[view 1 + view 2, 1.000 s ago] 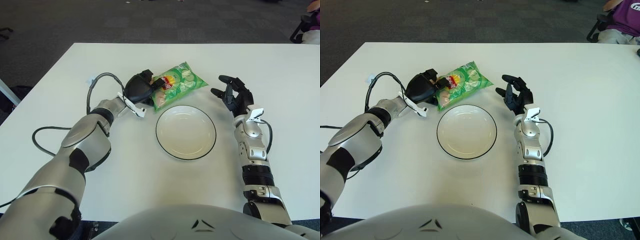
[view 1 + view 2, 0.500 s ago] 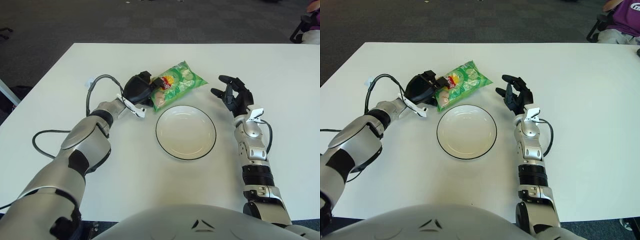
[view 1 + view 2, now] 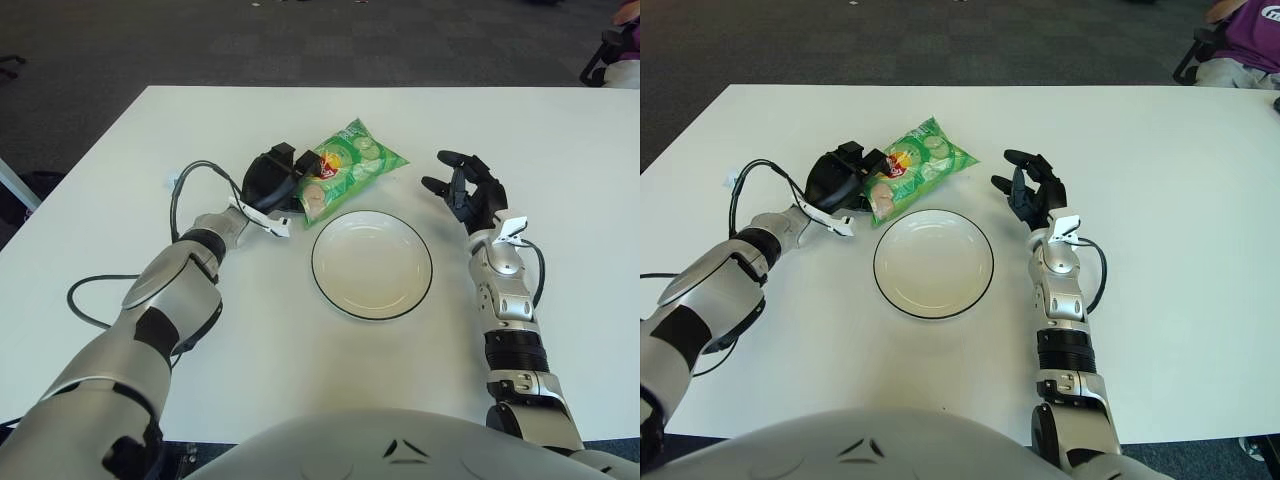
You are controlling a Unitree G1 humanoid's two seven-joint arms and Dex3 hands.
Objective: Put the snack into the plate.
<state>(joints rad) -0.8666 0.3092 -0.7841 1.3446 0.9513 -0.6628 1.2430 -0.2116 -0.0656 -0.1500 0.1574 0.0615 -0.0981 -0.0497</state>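
Compared to a second ago the left hand (image 3: pixel 272 180) has barely moved the snack bag (image 3: pixel 345 169), only turning it slightly, and its near end still crowds the plate rim like it did before. The hand's black fingers are closed around the left end of the green bag, so it's definitely got hold of it. The bag is green with a red logo patch and pale chip pictures, and it shows just behind the plate (image 3: pixel 372 264), to the upper left of it; from these views it looks clear of the plate, not in it. The plate is a white round one with a dark rim, sitting in the middle of the white table (image 3: pixel 560 130), nothing on it. A black cable (image 3: pixel 178 190) loops off the left wrist and trails along the tabletop toward the left edge. The right hand (image 3: pixel 468 190) hasn't budged: it shows to the right of the plate, well apart from the bag, fingers spread wide and pointing up and leftward, holding nothing. The forearm behind it runs straight back toward the robot's body. Beyond the table there's dark carpet (image 3: pixel 300 40), and a bit of a chair (image 3: pixel 610 50) pokes in at the top right corner.
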